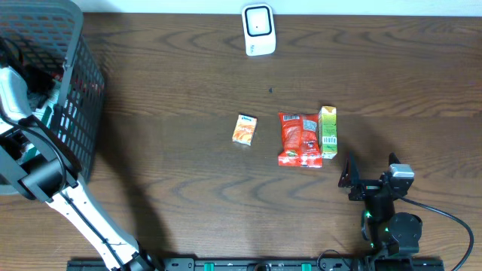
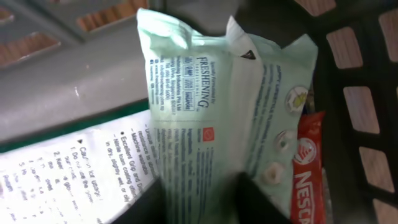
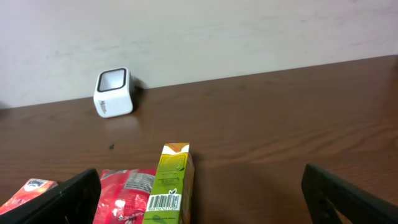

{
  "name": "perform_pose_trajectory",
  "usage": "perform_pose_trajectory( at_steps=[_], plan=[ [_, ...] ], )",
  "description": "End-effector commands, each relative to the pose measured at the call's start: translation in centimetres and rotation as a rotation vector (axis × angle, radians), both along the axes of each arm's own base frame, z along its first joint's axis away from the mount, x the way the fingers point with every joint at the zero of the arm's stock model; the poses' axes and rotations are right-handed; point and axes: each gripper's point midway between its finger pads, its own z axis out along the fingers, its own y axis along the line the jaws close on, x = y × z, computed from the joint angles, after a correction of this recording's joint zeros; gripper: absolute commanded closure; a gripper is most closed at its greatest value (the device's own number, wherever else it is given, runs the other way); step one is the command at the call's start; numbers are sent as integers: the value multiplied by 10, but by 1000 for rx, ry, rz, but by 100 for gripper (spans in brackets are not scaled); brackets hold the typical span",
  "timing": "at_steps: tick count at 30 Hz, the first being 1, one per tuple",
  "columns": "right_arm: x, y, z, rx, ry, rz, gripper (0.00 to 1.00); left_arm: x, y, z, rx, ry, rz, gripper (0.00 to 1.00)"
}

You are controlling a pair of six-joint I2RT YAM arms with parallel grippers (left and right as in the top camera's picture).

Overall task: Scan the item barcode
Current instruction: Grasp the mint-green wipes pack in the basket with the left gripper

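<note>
My left claw [image 2: 199, 200] is down inside the grey basket [image 1: 81, 83] at the far left of the surface [image 1: 166, 90]. It is clenched on a pale green wipes pack [image 2: 217, 106]. Both dark fingers [image 2: 146, 205] press on the lower end of the pack, one each side. The pack stands up out of the grip, tilted a bit, with its back seam and small print facing the wrist camera. Touching its right edge is a red packet with white letters [image 2: 309, 177]. Left of it and underneath lies a white printed box [image 2: 74, 168]. The basket's mesh wall fills the right side, with brown wood showing through the holes. I can't tell from overhead how the pack sits, since the arm and basket wall cover it.

My right claw [image 1: 369, 175] is released, its jaws spread wide, well above the near right part of the surface with nothing between them. Just beyond it a green juice carton [image 1: 327, 132] lies flat, its barcode end toward the claw. A red snack bag [image 1: 300, 139] touches the carton's left side. A small orange packet [image 1: 244, 129] sits further left, apart from the bag. The white barcode scanner [image 1: 257, 28] stands at the far edge near the middle, well away from both claws and from the basket.
</note>
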Motion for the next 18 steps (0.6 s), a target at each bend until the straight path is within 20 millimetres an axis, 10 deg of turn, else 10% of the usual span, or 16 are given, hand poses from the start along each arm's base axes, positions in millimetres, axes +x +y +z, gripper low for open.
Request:
perform_pose_trajectory(
  at_steps=[1,8,18],
  plan=[
    [0,0,0,-11,0,1,1,-12,-7,-22,-19,70,-39,85],
    [0,0,-1,-11,0,1,1,-5,-3,44,54,-33,-37,91],
    [0,0,-1,-11,0,1,1,-30,-19,217,232,-281,-29,90]
  ],
)
